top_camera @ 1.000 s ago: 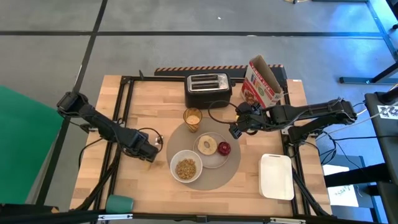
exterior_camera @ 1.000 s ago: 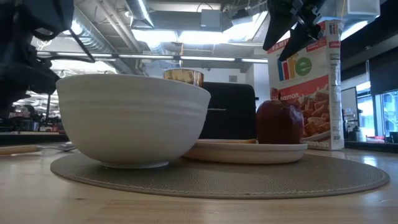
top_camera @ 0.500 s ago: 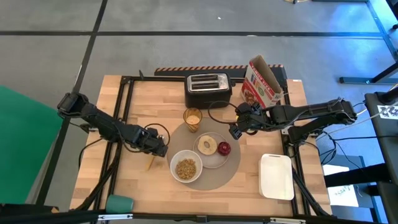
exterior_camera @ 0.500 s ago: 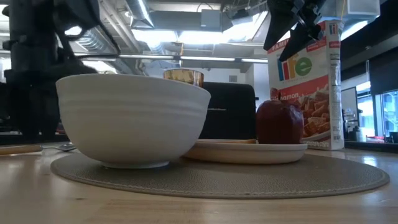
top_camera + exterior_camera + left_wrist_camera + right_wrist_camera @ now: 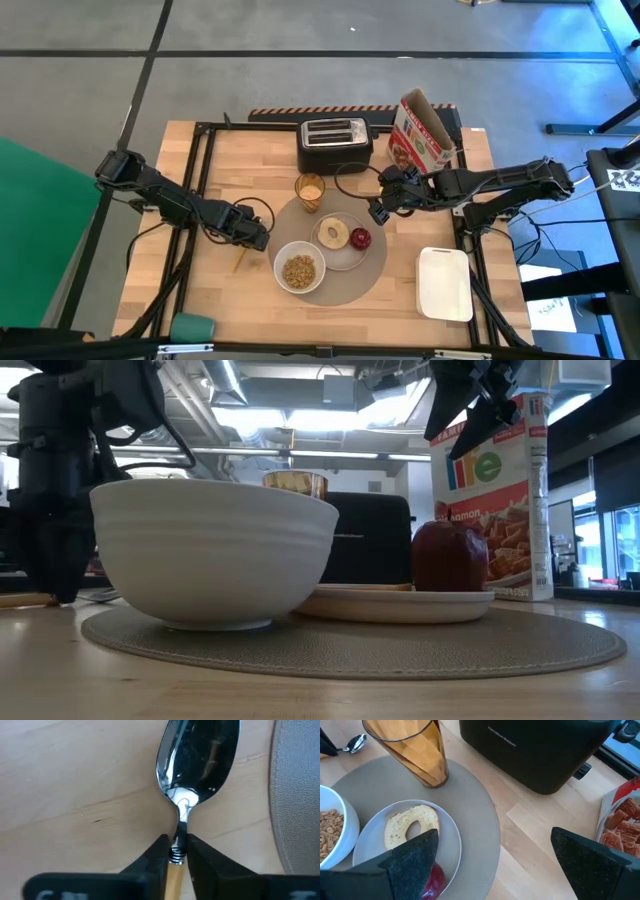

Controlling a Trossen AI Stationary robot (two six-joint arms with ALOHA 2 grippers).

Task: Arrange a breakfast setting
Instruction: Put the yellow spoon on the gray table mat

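Pinching the wooden-handled spoon (image 5: 186, 790) at its neck, the left gripper (image 5: 176, 851) sits just off the grey mat's (image 5: 370, 275) left edge. Bowl (image 5: 299, 269), plate (image 5: 345, 255) and tumbler (image 5: 309, 190) rest on the mat. Farther right, the right gripper (image 5: 492, 862) hovers spread above the mat's rim.

"Life" is printed in large letters on the cereal box (image 5: 495, 495) in the low view, with "amon", cut off by the red fruit (image 5: 449, 557), below it. Small "Hamilton Beach" lettering is carried on the toaster (image 5: 540, 747).
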